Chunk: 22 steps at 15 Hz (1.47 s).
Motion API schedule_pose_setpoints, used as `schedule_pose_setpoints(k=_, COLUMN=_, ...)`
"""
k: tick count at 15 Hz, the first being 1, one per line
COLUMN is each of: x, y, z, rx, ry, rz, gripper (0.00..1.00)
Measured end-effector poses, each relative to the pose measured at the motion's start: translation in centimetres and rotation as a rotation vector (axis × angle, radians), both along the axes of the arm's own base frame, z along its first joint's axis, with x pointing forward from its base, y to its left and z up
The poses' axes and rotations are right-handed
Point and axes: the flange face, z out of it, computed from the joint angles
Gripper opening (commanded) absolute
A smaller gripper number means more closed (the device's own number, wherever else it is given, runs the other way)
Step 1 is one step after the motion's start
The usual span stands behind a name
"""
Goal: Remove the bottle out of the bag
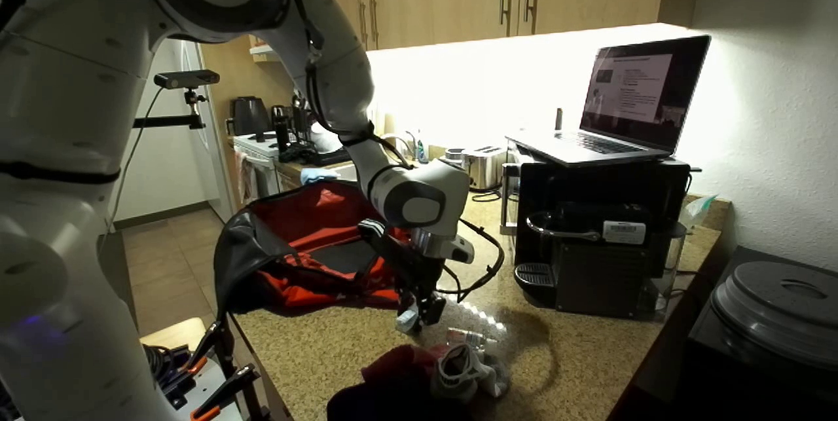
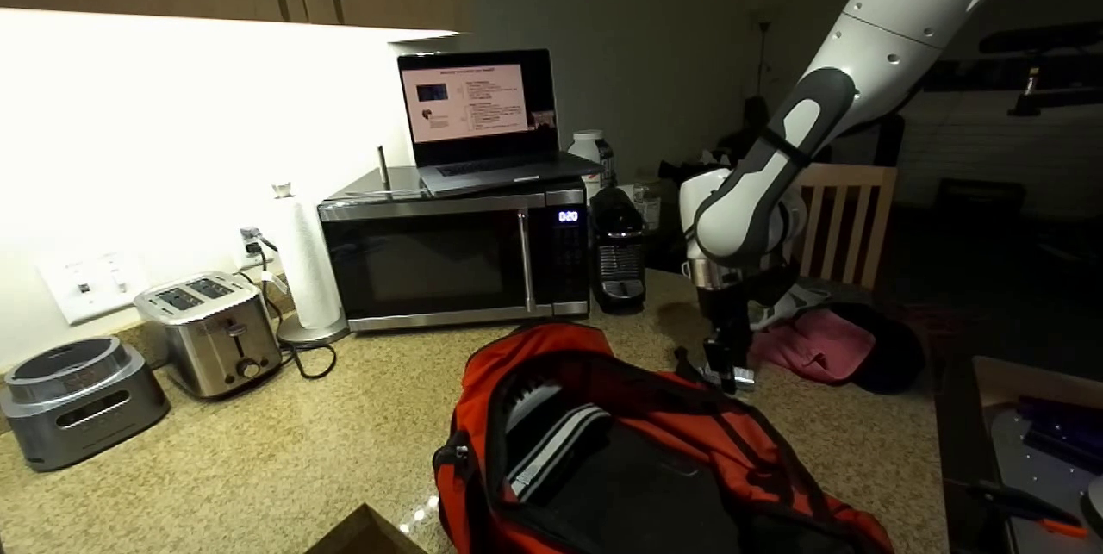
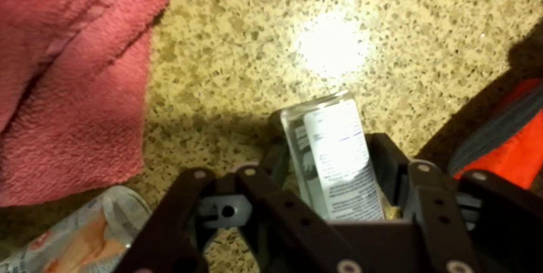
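On a speckled counter (image 2: 345,416) the red bag (image 1: 314,218) slumps open. Just outside the bag, the gripper (image 3: 328,147) is closing on a clear, labelled bottle (image 3: 343,171). In an exterior view a steel toaster (image 2: 226,347) and a microwave (image 2: 431,265) topped by an open laptop (image 2: 470,102) stand behind the bag, before a brightly lit wall (image 2: 172,123).

Bag (image 2: 702,438) on countertop (image 2: 302,451). Bottle (image 3: 339,164) between closing gripper (image 3: 328,156) fingers; in wrist view, cloth (image 3: 85,94) left, bag right. Laptop (image 2: 478,119) on microwave (image 2: 435,261). In exterior view, toaster (image 2: 215,347) left of microwave.
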Motion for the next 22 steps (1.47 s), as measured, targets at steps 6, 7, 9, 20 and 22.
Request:
schedule_pose_setpoints(k=6, x=0.4, y=0.0, z=0.1, rx=0.006, ry=0.015, rz=-0.007, gripper=0.16)
schedule_pose_setpoints(k=7, x=0.4, y=-0.1, z=0.2, rx=0.004, ry=0.015, rz=-0.017, gripper=0.16)
schedule_pose_setpoints(k=9, x=0.6, y=-0.9, z=0.3, rx=-0.003, ry=0.011, rz=-0.055, gripper=0.16)
schedule_pose_setpoints(k=20, x=3.0, y=-8.4, z=5.5, rx=0.0, ry=-0.109, rz=-0.414, gripper=0.16)
schedule_pose_setpoints(k=22, x=3.4, y=-9.5, z=6.4, rx=-0.004, ry=-0.135, rz=-0.484, gripper=0.16)
